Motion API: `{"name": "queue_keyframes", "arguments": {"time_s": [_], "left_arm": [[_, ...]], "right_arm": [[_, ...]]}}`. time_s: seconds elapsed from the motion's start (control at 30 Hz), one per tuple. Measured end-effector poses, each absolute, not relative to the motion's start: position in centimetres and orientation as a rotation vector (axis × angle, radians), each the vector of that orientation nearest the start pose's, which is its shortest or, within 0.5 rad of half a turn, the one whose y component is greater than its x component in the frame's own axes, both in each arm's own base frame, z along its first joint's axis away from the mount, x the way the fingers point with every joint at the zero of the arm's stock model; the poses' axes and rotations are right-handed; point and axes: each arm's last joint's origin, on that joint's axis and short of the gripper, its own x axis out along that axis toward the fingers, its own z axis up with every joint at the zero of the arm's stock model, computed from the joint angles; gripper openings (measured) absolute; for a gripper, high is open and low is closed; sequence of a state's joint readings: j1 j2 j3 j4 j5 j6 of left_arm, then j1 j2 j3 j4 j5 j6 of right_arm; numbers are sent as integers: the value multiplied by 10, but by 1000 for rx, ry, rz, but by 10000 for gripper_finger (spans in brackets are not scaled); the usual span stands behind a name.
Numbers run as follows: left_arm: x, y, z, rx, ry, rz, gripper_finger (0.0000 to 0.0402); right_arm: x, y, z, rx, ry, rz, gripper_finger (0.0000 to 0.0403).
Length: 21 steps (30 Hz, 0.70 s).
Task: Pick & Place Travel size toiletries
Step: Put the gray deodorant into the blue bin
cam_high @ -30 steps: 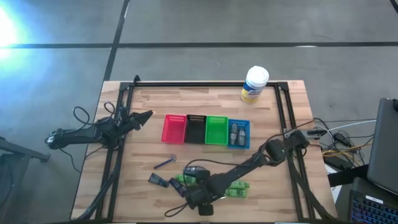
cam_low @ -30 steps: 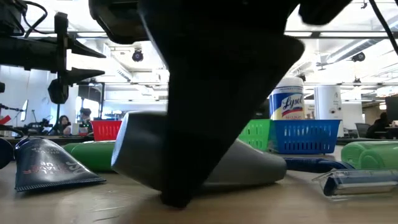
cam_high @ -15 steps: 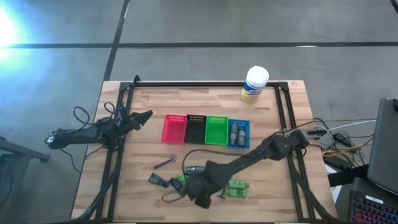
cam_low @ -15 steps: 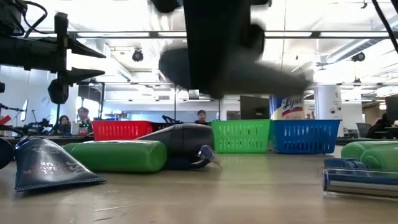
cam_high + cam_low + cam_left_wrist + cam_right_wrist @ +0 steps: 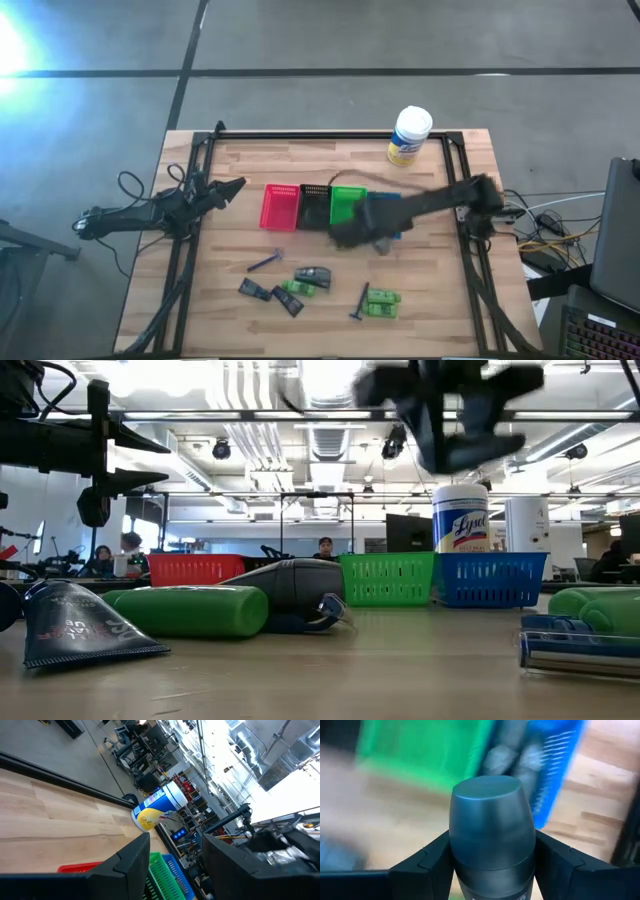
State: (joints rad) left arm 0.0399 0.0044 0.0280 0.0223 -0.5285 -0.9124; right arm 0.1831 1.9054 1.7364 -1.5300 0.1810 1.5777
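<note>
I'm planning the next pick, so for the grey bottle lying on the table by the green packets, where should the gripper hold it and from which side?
Take the lying grey bottle across its mid-body, coming from straight above: it lies on its side, its top is free, and a green packet crowds one flank. The right gripper now carries another grey bottle.
</note>
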Motion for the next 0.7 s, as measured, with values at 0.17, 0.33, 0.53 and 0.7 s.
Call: {"name": "queue_keyframes", "arguments": {"time_s": [0.17,0.33,0.53,0.7], "left_arm": [[92,18,175,-898,-301,508,184],[92,18,175,-898,-301,508,184],[92,18,175,-898,-301,508,184],[92,18,175,-898,-301,508,184]], "right_arm": [[304,10,264,1106,1057,-1257,208],[281,-14,240,1201,994,-1273,209],[270,-30,205,1254,1055,-1253,212],[267,-34,193,1262,1037,-1259,255]]}}
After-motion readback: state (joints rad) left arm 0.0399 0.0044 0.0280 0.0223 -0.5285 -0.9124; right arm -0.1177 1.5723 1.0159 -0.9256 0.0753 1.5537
